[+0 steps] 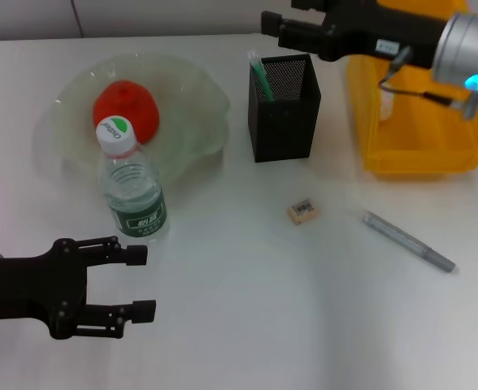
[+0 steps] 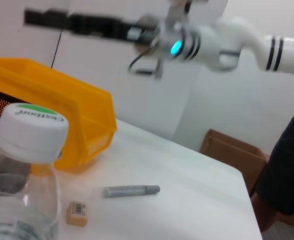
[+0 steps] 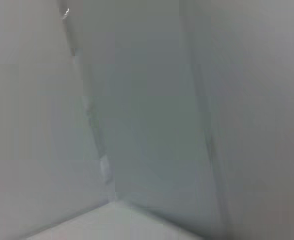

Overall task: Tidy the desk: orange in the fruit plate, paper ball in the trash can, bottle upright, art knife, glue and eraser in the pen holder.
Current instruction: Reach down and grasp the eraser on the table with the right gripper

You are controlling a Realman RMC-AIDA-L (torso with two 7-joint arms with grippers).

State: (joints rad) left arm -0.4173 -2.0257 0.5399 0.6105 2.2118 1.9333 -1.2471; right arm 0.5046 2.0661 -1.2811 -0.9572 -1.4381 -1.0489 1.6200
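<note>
Fingers of my left gripper (image 1: 141, 280) spread open, empty, low over the near desk (image 1: 247, 325), just in front of the bottle (image 1: 133, 195). Bottle: upright, done. Eraser (image 1: 303, 211) and grey art knife (image 1: 408, 240): lying loose on the desk, both left to do. Orange (image 1: 125, 107): resting in the fruit plate (image 1: 198, 89), done. Pen holder (image 1: 284, 107): holds one green item, probably the glue. My right gripper (image 1: 275, 28) hovers above it beside the trash can (image 1: 418, 146); its fingers are partly open and opening. Paper ball: not visible.
</note>
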